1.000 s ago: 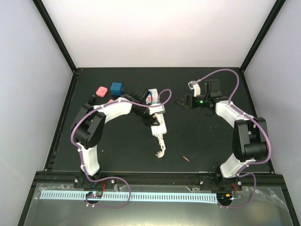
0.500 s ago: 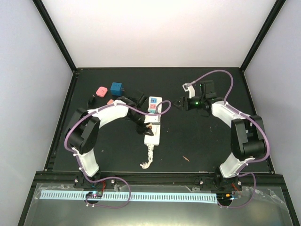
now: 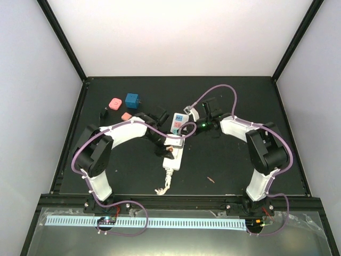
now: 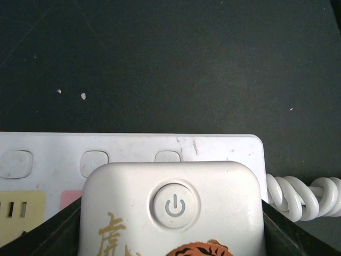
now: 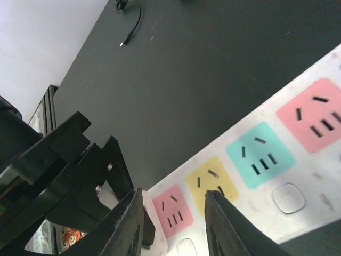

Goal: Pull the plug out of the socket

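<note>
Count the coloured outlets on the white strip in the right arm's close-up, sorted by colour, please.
Pink outlets: 2
Teal outlet: 1
Yellow outlet: 1
Total: 4 showing on the power strip

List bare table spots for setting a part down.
Free: table's far-right corner behind the right arm; near patch between cord and that arm, bar a red scrap. Crowded: far-left by blue cube and pink block; centre, left pincer and right pincer at the power strip.
</note>
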`<move>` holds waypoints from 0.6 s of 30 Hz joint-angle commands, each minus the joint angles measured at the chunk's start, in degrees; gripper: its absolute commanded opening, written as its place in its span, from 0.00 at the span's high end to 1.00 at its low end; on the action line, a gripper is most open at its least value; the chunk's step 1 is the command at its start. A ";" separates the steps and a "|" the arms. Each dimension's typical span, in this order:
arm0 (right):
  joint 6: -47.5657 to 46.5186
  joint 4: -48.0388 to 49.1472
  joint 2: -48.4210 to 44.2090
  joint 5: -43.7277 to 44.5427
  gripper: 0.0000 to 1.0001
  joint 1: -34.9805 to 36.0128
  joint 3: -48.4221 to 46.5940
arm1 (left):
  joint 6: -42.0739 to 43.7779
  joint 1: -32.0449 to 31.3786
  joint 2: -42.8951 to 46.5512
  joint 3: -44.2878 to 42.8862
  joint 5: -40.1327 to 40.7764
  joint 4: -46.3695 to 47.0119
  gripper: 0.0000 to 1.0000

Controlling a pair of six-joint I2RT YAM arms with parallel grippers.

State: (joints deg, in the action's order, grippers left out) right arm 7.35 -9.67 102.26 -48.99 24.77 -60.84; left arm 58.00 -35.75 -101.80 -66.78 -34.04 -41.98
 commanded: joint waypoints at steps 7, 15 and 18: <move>-2.22 -2.69 3.31 2.95 0.69 3.86 -4.18 | -0.11 -0.59 3.99 3.16 2.34 1.91 0.23; -2.54 -5.84 6.28 6.54 0.78 5.45 -7.96 | 0.44 -0.71 6.27 5.60 2.62 5.09 0.17; -2.35 -7.95 9.15 6.75 0.82 5.54 -10.24 | 0.52 -0.70 6.58 6.04 3.65 5.83 0.21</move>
State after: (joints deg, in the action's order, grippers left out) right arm 5.04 -14.63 107.90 -43.86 30.11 -67.99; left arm 57.45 -36.05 -96.95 -61.23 -31.07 -38.24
